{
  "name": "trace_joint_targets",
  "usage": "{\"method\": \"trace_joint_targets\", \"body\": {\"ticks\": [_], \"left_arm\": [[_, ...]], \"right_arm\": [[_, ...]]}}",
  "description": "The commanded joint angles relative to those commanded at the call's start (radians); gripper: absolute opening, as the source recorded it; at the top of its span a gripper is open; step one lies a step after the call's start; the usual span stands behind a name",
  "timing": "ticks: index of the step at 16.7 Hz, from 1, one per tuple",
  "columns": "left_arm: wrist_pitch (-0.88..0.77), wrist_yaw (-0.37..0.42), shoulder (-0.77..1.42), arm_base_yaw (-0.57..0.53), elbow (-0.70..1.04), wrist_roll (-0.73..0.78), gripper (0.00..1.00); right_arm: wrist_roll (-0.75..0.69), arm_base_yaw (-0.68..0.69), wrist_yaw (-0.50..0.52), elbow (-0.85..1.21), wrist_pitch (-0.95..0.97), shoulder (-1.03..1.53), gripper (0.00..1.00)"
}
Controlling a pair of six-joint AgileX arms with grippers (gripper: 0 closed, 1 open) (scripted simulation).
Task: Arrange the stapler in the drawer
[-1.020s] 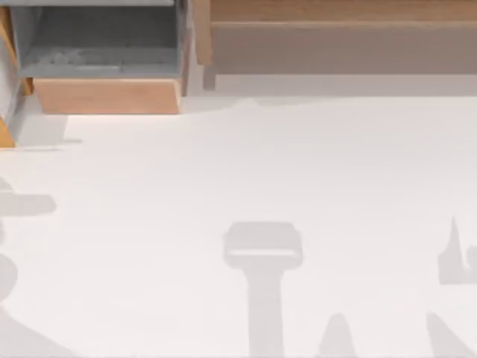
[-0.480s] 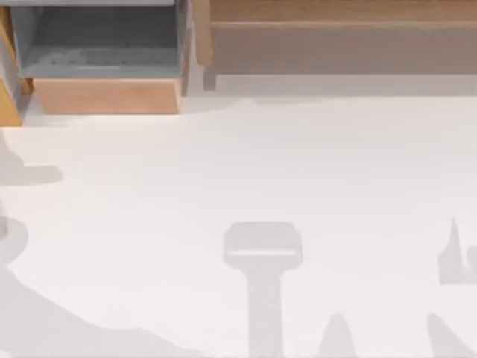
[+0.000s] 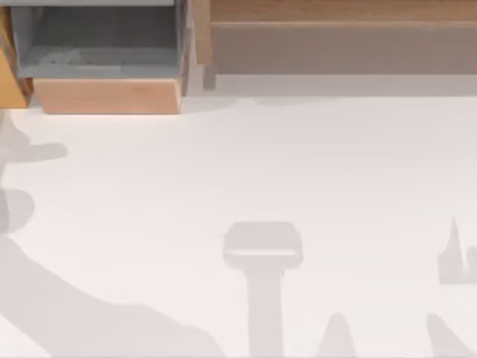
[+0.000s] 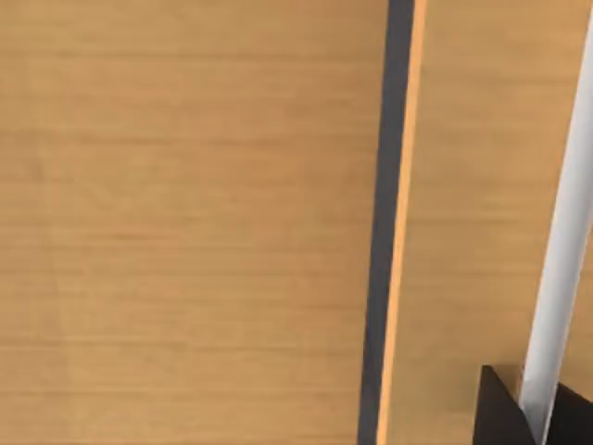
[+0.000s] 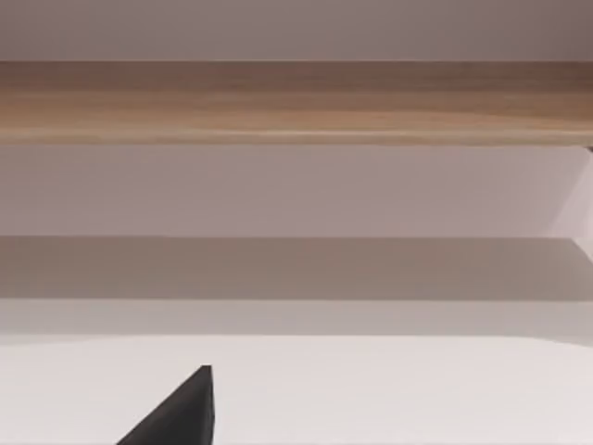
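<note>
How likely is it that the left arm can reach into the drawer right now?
Probably yes: the drawer stands pulled out, its grey inside open from above with nothing lying across it, and the left wrist camera faces wood panelling up close.

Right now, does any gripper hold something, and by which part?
It cannot be told: the left gripper's fingertips show on either side of a grey metal bar, and the open drawer shows no stapler.

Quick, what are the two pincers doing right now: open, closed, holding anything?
Left pincer: close to a wooden panel; open or closed cannot be told.
Right pincer: facing the long shelf unit; cannot be told either.
</note>
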Motion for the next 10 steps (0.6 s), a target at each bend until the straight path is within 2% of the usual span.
{"method": "trace_joint_targets", "body": {"ticks": [4, 8, 10], "left_arm": [[-0.059, -0.030, 0.045, -0.024, 0.106, -0.004, 0.00], [-0.062, -0.032, 0.047, -0.025, 0.111, -0.004, 0.00], [-0.062, -0.032, 0.047, -0.025, 0.111, -0.004, 0.15]], "right_arm": [[0.000, 0.000, 0.000, 0.000, 0.000, 0.000, 1.00], [0.000, 0.000, 0.000, 0.000, 0.000, 0.000, 1.00], [0.000, 0.000, 0.000, 0.000, 0.000, 0.000, 1.00]]}}
